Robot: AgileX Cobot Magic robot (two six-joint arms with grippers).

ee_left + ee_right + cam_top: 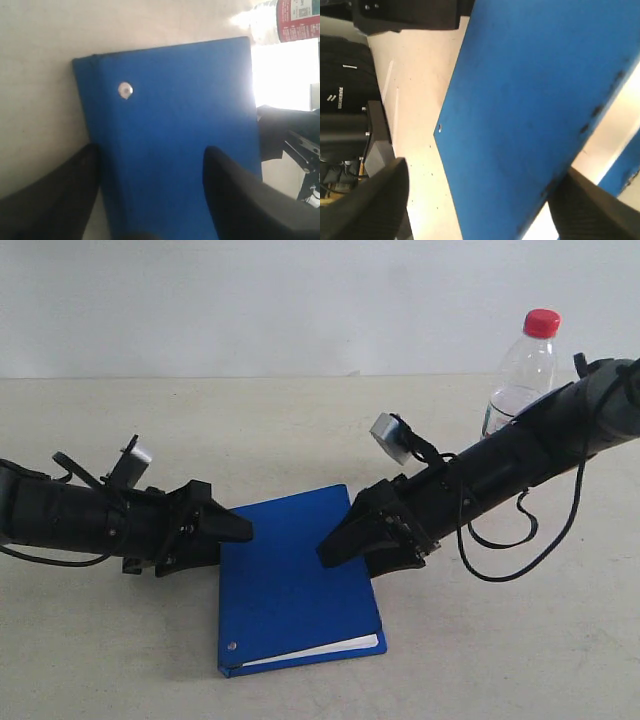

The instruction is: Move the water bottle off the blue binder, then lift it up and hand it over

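Water bottle upright off the blue binder, an open tool at each side of the binder.

The clear bottle, with a red cap and red-and-white label, stands toward the far right of the tabletop, its base hidden behind the right arm. The binder lies flat near the near edge, about midway, with white pages showing and a silver rivet by its spine. The left tool, fingers apart, straddles the spine edge; the right tool, fingers also apart, is at the opposite edge. Bare tabletop surrounds the binder.
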